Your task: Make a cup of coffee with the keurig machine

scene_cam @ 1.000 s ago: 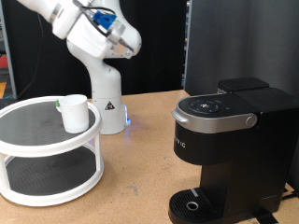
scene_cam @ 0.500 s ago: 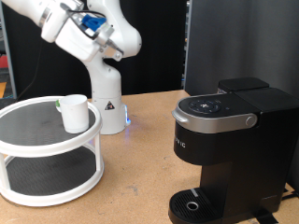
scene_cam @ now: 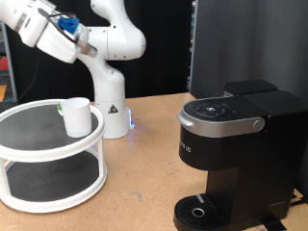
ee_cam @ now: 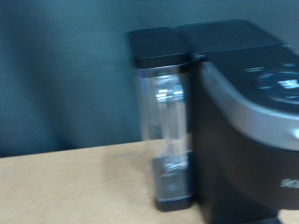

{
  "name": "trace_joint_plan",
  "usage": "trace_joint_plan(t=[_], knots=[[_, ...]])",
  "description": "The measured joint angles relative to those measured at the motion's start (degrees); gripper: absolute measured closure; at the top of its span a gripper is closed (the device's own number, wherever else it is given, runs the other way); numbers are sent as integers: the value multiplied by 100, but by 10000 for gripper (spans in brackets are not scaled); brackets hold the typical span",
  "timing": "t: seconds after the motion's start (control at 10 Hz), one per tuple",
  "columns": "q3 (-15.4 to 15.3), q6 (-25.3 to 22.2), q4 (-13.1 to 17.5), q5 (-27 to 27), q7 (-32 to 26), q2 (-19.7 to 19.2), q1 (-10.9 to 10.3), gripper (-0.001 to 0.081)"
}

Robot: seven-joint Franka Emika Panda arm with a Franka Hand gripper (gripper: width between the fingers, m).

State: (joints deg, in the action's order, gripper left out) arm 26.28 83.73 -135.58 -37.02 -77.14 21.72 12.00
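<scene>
A lab: robot arm base (scene_cam: 109,111) on a wooden table (scene_cam: 144,183)

From my station I count one keurig machine (scene_cam: 236,154) at about four o'clock on the desk (scene_cam: 144,183), one white cup (scene_cam: 77,116), and one small green pod (scene_cam: 61,107) just behind it. One two-tier round stand (scene_cam: 48,159) at nine o'clock carries both. One robot arm (scene_cam: 96,38).
</scene>
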Motion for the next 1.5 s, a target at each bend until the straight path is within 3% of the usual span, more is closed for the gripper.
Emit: trace_joint_plan(t=[0.1, 0.4, 0.7, 0.9, 1.2, 1.5], knots=[[94, -255, 95, 127, -132, -32, 17, 801], [67, 338, -97, -165, 149, -11, 44, 801], [165, 638, -299, -489, 605, 87, 325, 801], [275, 545, -306, -257, 657, 193, 568, 801], [562, 46, -250, 247, 573, 361, 837, 801], [683, -65, -243, 286, 563, 432, 929, 801]])
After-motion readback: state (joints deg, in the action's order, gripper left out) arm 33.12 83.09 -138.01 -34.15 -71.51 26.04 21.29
